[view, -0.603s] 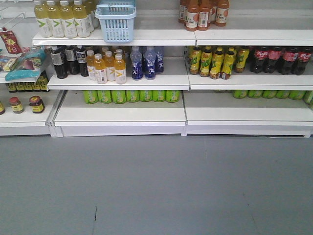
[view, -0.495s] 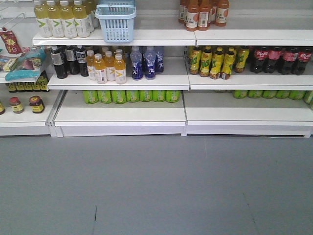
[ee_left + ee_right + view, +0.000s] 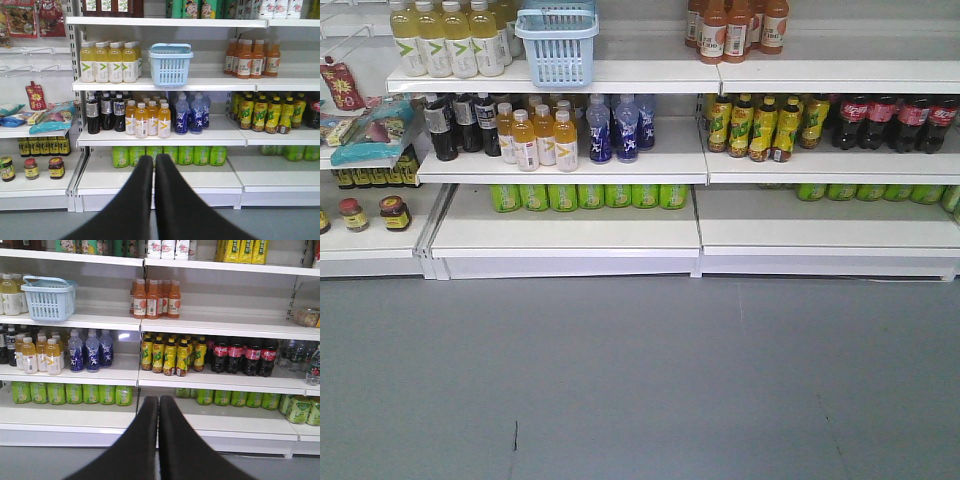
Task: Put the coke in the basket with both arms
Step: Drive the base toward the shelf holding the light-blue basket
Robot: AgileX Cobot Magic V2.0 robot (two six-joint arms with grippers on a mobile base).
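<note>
The light blue basket stands on the upper shelf beside the yellow-green drink bottles; it also shows in the left wrist view as the basket and in the right wrist view as the basket. The coke is in view in the front view and the right wrist view. My left gripper is shut with nothing between its black fingers, well short of the shelves and low before the bottom shelf. My right gripper is likewise shut and empty, facing the shelf joint. Neither arm appears in the front view.
Dark cola bottles with red labels stand on the middle shelf at right, next to yellow tea bottles. Orange and blue bottles fill the middle left shelf, and green cans sit at the back of the bottom shelf. Grey floor lies in front.
</note>
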